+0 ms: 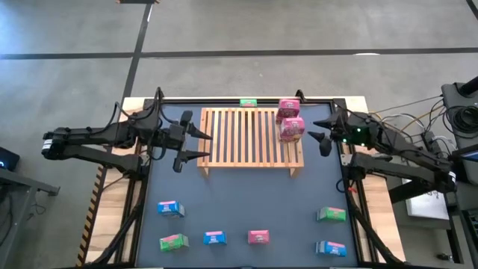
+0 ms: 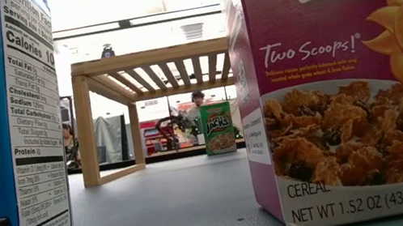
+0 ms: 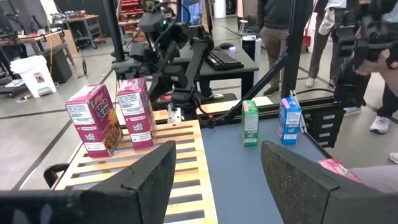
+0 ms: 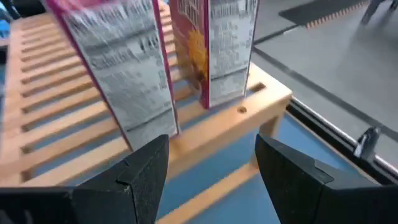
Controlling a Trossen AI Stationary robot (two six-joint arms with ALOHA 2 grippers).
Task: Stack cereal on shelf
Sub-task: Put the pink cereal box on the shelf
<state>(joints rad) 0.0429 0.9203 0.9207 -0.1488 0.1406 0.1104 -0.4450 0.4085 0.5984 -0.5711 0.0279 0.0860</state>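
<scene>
Light-wood shelf sits mid-table with two pink cereal boxes upright on its right end. My left pincer hovers at its left edge and my right pincer beside those boxes, both half open, holding nothing.

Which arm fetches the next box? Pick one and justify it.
Either, narrowly the right: both grippers, left and right, hang open beside the shelf, but the green box lies on the right arm's side, nearest its gripper.

Dark table w/ wood shelf, seven loose cereal boxes.
</scene>
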